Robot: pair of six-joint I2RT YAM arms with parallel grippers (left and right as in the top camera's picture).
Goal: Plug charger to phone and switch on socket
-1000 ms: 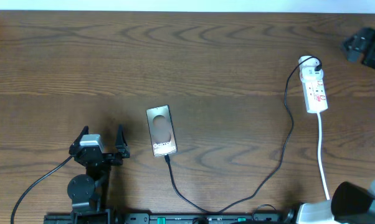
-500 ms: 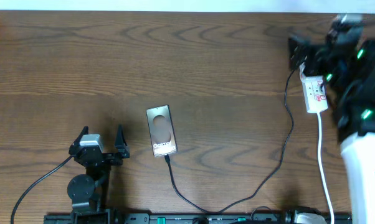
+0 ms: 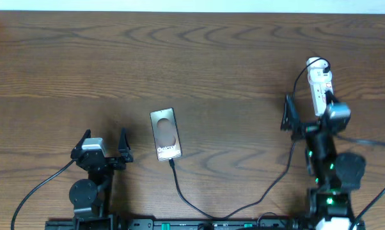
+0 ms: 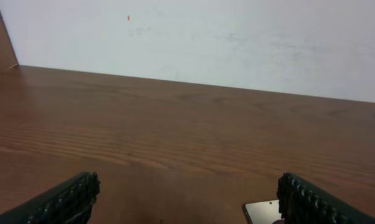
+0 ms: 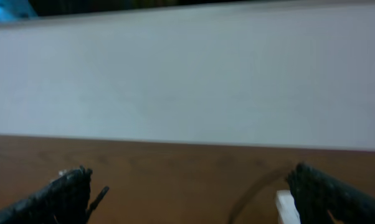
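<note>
Step in hand: I judge the plugging-in done, or near enough, and the work at the socket to be over, with the right arm now drawing back to rest.
Phone point(image 3: 165, 134): flat and face up on the table point(image 3: 212, 57), left of middle, its lettering at the end nearer me.
Charger point(image 3: 288, 163): the tip meets the near short edge of the phone and looks seated, though I cannot confirm that from overhead. The cable loops toward the table's near edge, then climbs on the right to the black plug point(image 3: 322, 64) at the far end of the socket.
Socket point(image 3: 318, 80): white strip at the far right, lying lengthwise away from me. I cannot make out its switch or tell whether it is on.
Right claw point(image 3: 306, 107): spread wide and pinching nothing, at the near end of the socket. One finger seems to be over the strip, the other out beside the cable. Its wrist view shows a white corner of the strip just inside the right finger.
Left claw point(image 3: 104, 142): spread wide and empty, left of the phone and apart from it.
Next move: I would bring the right claw back to rest at the table's near edge, without shoving the strip.
Risk: the light strip may slide, or the cable may snag on a finger.
</note>
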